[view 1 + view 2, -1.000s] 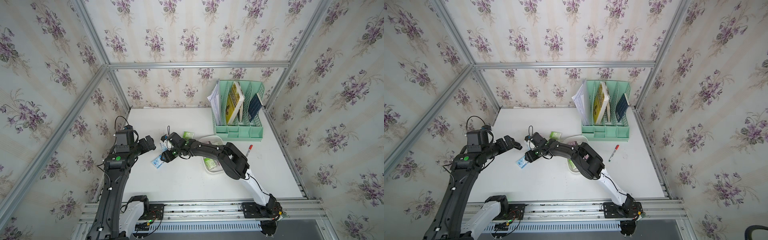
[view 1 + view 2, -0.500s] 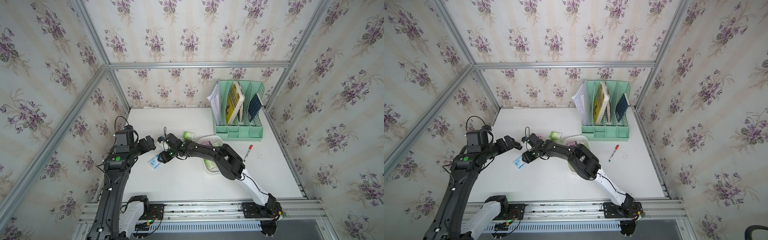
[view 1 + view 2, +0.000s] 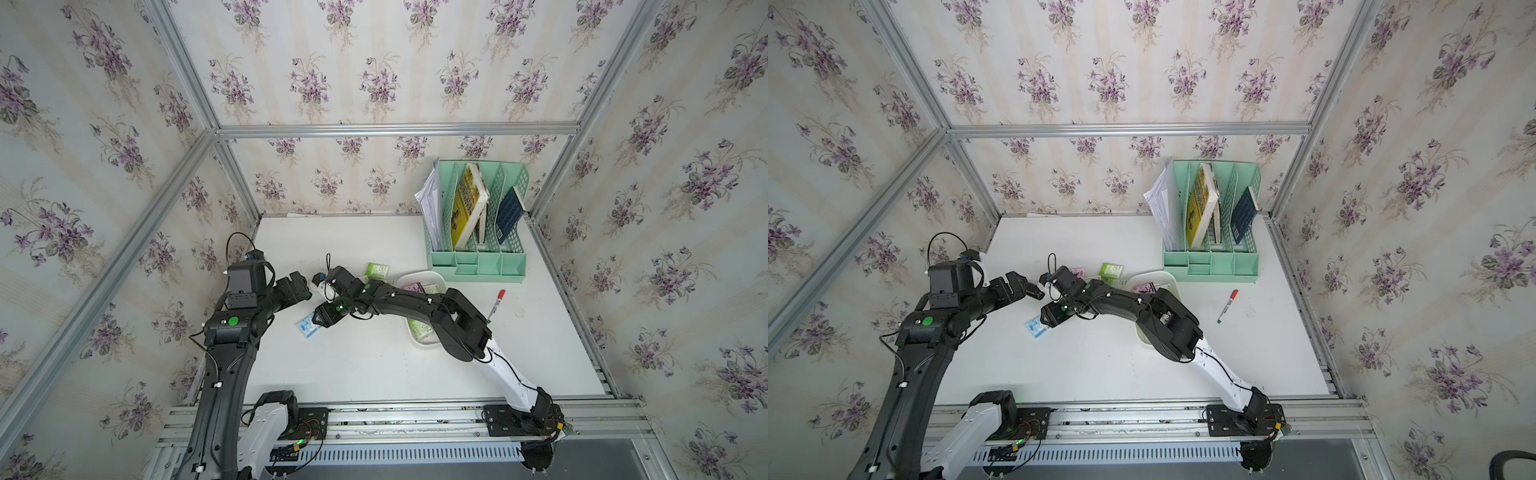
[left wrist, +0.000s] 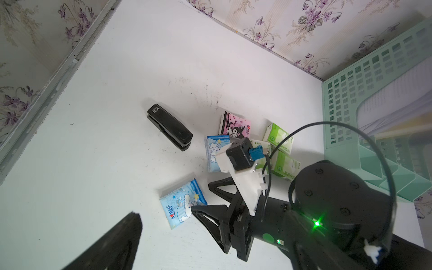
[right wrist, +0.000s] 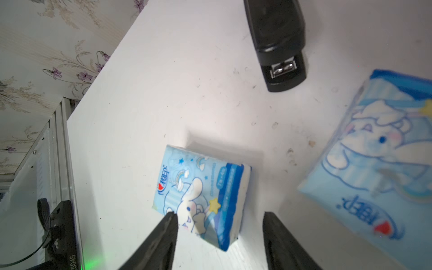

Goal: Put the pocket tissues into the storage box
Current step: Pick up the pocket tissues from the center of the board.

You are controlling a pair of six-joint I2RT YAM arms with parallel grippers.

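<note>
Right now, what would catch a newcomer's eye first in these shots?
The right pincer hangs open over a light blue tissue pack, left of the middle of the table. More packs, pink, blue and green, cluster near a black stapler. A mint green file organizer with books stands at the back right corner.
</note>
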